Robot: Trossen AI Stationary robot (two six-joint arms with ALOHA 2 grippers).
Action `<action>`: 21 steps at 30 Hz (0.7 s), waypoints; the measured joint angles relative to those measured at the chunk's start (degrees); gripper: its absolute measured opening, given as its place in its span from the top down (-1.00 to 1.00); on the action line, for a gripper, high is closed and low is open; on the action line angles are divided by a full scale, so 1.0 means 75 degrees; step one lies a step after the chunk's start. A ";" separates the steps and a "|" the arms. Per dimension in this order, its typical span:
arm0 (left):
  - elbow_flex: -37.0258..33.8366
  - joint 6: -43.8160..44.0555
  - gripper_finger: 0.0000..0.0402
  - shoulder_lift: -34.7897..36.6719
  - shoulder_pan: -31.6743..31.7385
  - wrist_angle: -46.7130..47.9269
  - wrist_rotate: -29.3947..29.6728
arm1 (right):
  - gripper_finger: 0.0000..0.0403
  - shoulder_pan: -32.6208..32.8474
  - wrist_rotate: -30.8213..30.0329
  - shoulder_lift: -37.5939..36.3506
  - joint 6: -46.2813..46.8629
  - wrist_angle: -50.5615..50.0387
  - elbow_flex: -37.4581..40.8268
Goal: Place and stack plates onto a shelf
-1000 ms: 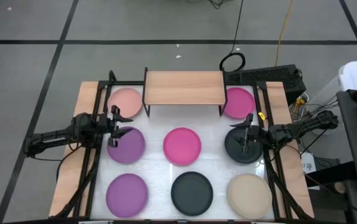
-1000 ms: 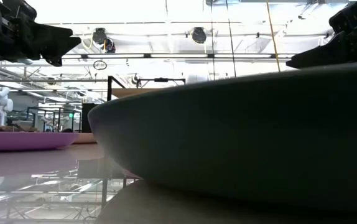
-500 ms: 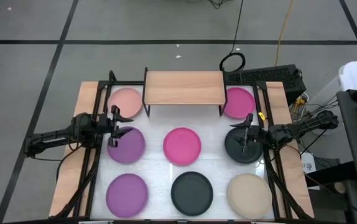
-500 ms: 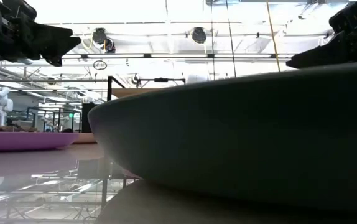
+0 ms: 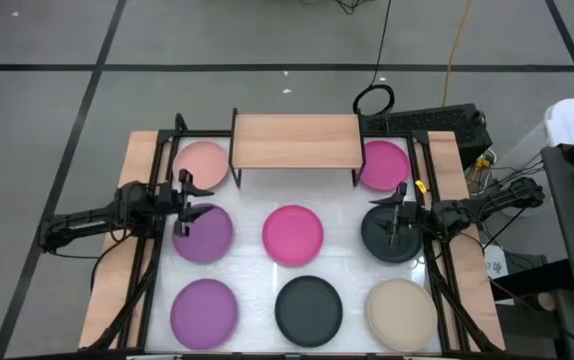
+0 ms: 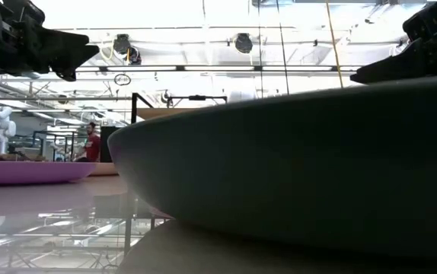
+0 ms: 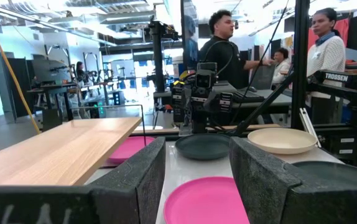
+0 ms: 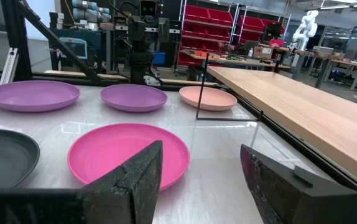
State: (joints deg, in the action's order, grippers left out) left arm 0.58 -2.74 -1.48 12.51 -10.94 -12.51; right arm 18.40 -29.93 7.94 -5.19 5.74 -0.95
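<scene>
Nothing moved on the table, a person (image 6: 90, 142) newly appears far behind, left gripper (image 5: 189, 196) released at 9 o'clock above purple plate (image 5: 204, 234), right gripper (image 5: 395, 211) released at 3 o'clock above dark plate (image 5: 387, 235), shelf (image 5: 295, 141) bare at 12 o'clock.

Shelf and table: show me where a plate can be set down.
The shelf top is bare across its full width, the best spot. On the table, only narrow gaps show between the middle magenta plate and the purple plate and black plate either side. The front row is packed, and each open hand, left and right, hovers over a side plate.
</scene>
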 joint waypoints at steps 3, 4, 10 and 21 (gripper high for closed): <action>0.0000 0.0000 0.08 -0.0003 0.0000 0.0000 0.0000 | 0.03 0.0000 0.0000 -0.0003 0.0000 0.0000 0.0000; 0.0000 0.0000 0.08 0.0000 0.0000 0.0000 0.0000 | 0.03 0.0000 0.0000 0.0000 0.0000 0.0000 0.0000; 0.0000 0.0000 0.08 -0.0002 -0.0002 -0.0002 -0.0001 | 0.03 -0.0001 0.0000 0.0000 0.0000 0.0000 0.0000; 0.0000 0.0000 0.08 0.0000 0.0000 0.0000 0.0000 | 0.03 0.0002 -0.0002 -0.0002 -0.1030 0.0000 0.0000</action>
State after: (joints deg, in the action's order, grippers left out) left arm 0.58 -2.74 -1.48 12.51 -10.94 -12.51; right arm 18.41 -29.95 7.93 -12.92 5.74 -0.95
